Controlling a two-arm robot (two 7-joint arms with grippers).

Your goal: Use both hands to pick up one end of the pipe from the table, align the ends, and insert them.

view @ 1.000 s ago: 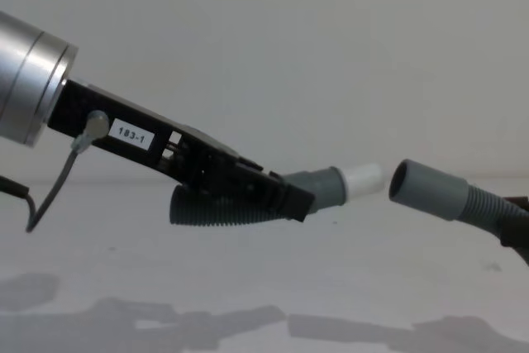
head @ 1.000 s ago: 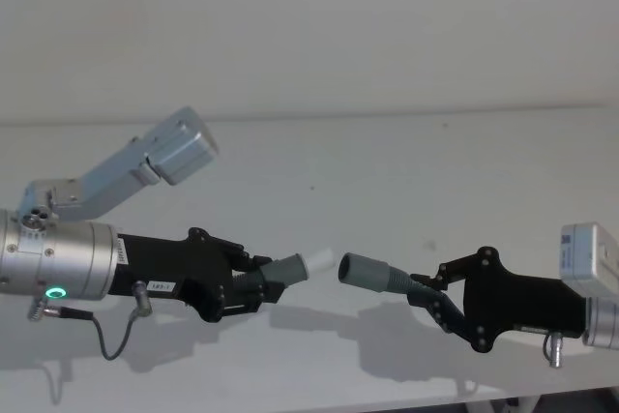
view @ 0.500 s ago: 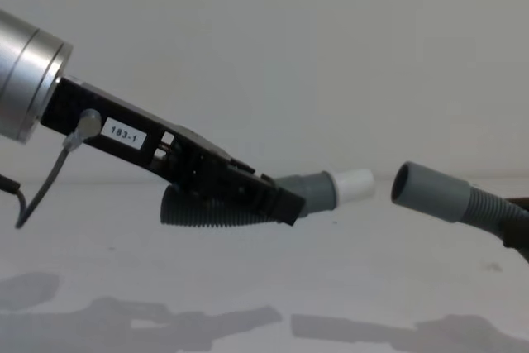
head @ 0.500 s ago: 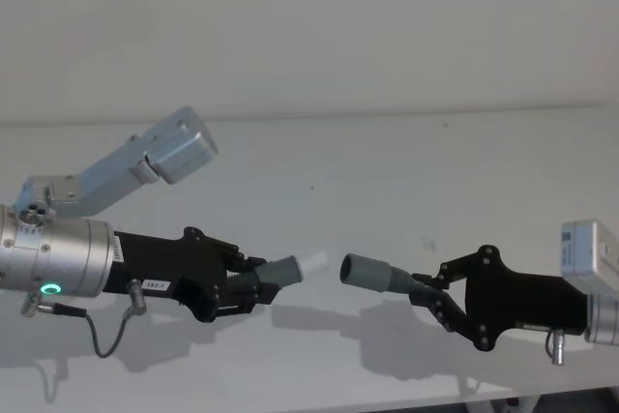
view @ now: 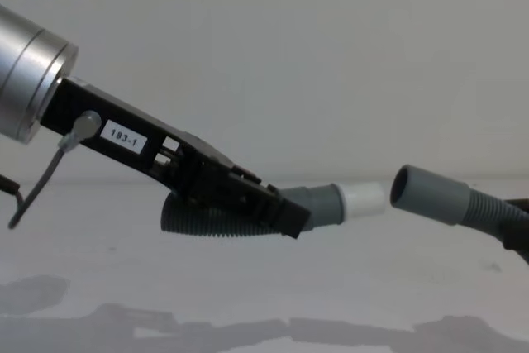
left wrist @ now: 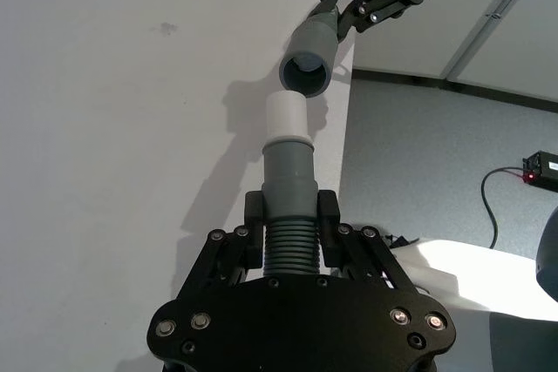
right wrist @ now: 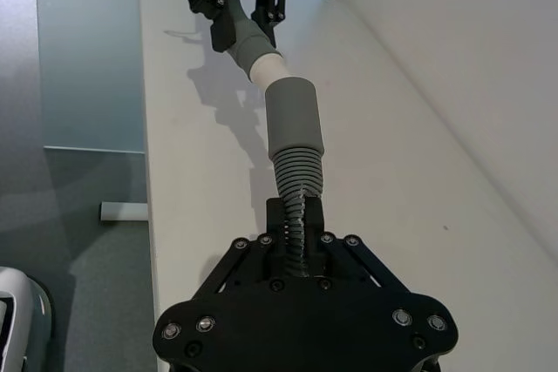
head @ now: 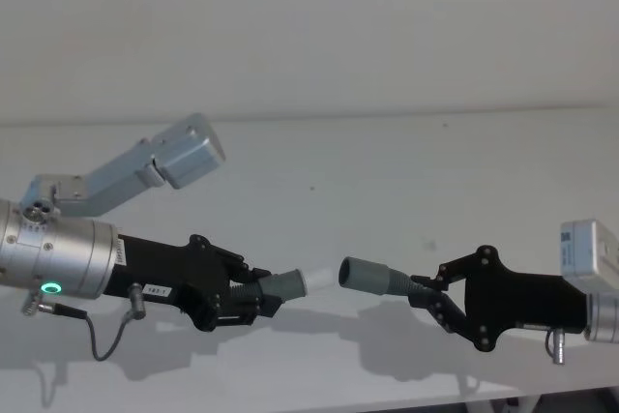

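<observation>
Above the table (head: 387, 171), the left gripper (head: 261, 295) clamps the tipped hose (view: 207, 219) and the right gripper (head: 419, 291) clamps the socket hose (right wrist: 296, 182), tip (head: 295, 282) just short of the socket (head: 360, 274); the chest view's edge crops the right gripper.

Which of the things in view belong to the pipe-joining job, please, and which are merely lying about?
Job:
left black plastic gripper, holding dark grey ribbed hose piece with white tip
right black plastic gripper, holding dark grey ribbed hose piece with open socket cuff
white table

Lying about:
small black box with cable on the floor
</observation>
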